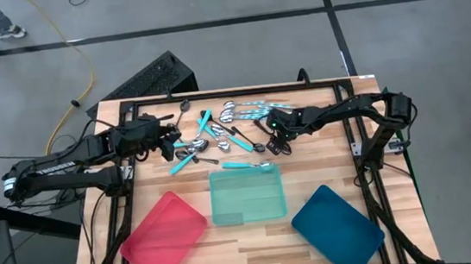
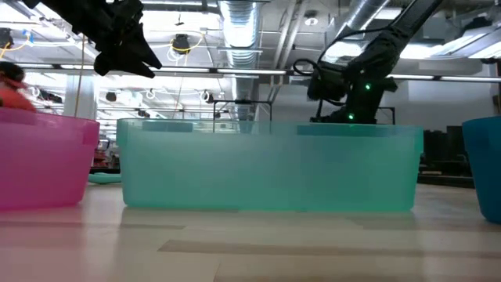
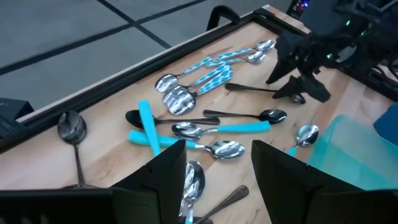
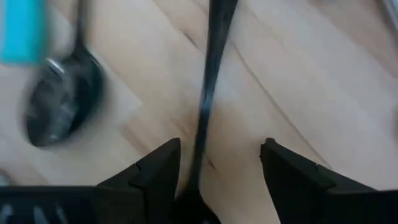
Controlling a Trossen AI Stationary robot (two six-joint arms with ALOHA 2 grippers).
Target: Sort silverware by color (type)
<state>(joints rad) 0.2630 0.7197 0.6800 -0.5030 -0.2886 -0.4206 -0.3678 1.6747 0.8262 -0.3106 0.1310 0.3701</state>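
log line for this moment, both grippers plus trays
right gripper: open, low astride dark spoon handle | left gripper: open, above spoon pile | turquoise-handled spoon: beside teal tray

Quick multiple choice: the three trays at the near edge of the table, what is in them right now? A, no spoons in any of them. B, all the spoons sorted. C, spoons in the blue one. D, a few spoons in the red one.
A: seen from above, the red tray, teal tray and blue tray hold no spoons; the spoons lie loose beyond them.

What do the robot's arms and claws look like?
Both arms are black and jointed, with cables along them. The right arm has a small green light near its wrist. The left gripper and right gripper each have two flat, black, pointed fingers.
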